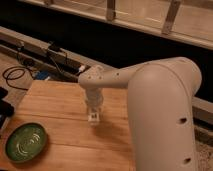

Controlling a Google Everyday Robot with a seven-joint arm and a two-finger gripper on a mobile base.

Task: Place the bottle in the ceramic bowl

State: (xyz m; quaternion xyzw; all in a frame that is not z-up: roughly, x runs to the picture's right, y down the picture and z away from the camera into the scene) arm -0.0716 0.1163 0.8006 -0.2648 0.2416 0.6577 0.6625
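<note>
The green ceramic bowl [25, 142] sits on the wooden table [65, 107] at its front left corner and holds nothing. My gripper [94, 117] hangs from the white arm [150, 100] over the middle of the table, pointing down, well to the right of the bowl. It is shut, and its white fingertips with dark marks show just below the wrist, a little above the wood.
The big white arm link covers the table's right side. Black cables [15, 75] and a blue thing [42, 76] lie on the floor behind the table's left end. A dark rail [45, 47] runs along the back. A dark object [4, 107] stands at the left edge.
</note>
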